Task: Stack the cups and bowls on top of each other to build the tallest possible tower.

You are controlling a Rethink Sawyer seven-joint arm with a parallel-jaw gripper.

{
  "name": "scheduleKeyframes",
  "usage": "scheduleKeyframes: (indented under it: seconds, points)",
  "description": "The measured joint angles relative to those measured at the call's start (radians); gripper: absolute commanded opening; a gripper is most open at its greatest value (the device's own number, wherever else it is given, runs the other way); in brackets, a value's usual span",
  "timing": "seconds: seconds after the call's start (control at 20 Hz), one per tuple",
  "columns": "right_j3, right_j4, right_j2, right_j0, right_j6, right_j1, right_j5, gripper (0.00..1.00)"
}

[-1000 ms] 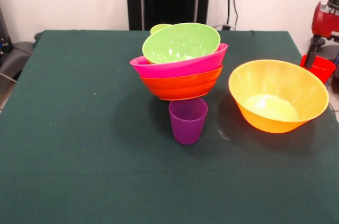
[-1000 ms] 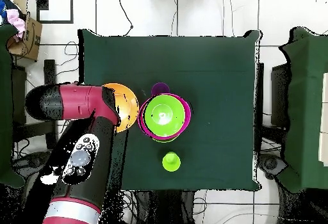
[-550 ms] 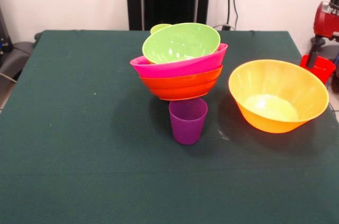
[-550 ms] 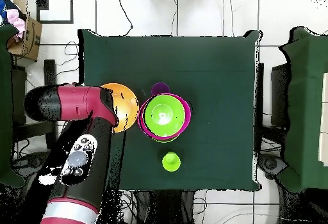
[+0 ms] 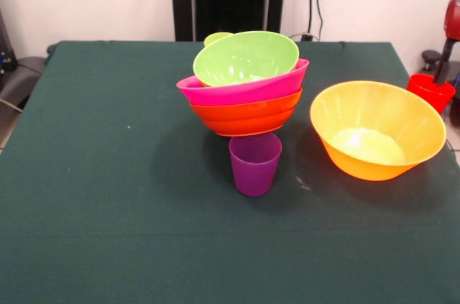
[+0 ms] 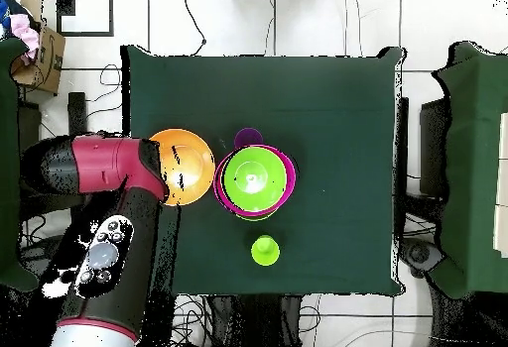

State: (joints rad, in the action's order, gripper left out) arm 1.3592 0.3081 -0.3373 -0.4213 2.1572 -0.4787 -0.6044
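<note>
The tower (image 5: 245,88) stands mid-table: a lime green bowl (image 5: 246,57) sits tilted in a pink bowl (image 5: 243,90), which rests on red-orange bowls (image 5: 246,115). In the overhead view the tower (image 6: 256,179) is at the centre. A purple cup (image 5: 254,163) stands upright just in front of it, and a lime green cup (image 5: 215,37) peeks out behind. A large orange bowl (image 5: 377,129) lies apart to the right. A red cup (image 5: 430,93) sits off the table's right edge, with my gripper (image 5: 441,68) just above it, partly cut off.
In the overhead view my red and black arm (image 6: 104,170) hangs over the table's left edge beside the orange bowl (image 6: 184,167). The lime green cup (image 6: 264,251) stands alone near the bottom edge of the green table (image 6: 337,95). Chairs flank both sides.
My arm has shifted slightly outward, so the orange bowl shows more fully from overhead. The bowls and cups have not moved.
</note>
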Motion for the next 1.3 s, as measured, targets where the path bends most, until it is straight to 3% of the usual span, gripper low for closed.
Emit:
scheduleKeyframes:
  seconds: [1.3]
  points:
    - [0.107, 0.052, -0.005, -0.032, 0.02, -0.017, 0.0, 1.0]
